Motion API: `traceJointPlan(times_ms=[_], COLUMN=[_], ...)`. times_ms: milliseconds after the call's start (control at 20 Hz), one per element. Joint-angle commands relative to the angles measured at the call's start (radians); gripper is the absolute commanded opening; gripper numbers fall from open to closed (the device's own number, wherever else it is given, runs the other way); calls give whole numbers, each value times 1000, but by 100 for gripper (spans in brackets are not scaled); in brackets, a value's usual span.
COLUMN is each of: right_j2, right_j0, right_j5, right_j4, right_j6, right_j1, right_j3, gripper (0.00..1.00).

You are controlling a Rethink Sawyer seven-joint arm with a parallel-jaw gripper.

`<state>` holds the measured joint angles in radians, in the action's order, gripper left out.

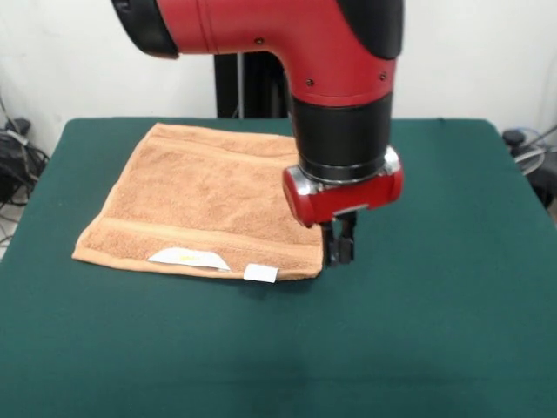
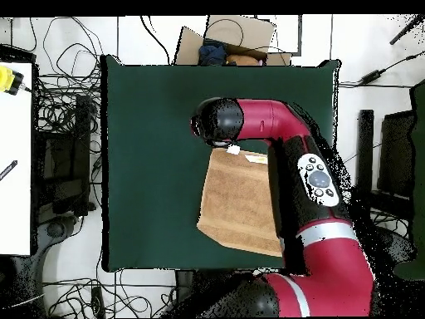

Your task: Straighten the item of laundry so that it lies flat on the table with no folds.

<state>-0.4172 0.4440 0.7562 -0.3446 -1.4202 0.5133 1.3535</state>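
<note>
Clearly we judged the soft orange-tan terry towel (image 1: 204, 196) limp on the dark green counter (image 1: 435, 331); our end effector (image 1: 340, 250) pinched shut in the air by its near corner.

A cardboard box (image 2: 226, 35) sat on the floor just beyond the table's far edge, with dark blue and orange things lying in it. Black cables (image 2: 62, 100) sprawled in loops over the pale floor to the box's left, running past a white board (image 2: 15, 158) that stood well away from it. Another cable (image 2: 386, 66) trailed off to the box's right.
</note>
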Motion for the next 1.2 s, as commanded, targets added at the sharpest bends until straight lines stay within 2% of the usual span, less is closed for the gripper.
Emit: traceJointPlan(times_ms=[50, 600, 900, 1200], right_j2=[32, 62, 63, 58], right_j0=[-9, -10, -22, -15], right_j5=[-107, -275, -237, -241], right_j4=[-63, -111, -92, -84], right_j6=[-66, -94, -99, -103], right_j1=[-137, -183, -142, -139], right_j3=[19, 74, 94, 101], gripper=[0, 0, 0, 0])
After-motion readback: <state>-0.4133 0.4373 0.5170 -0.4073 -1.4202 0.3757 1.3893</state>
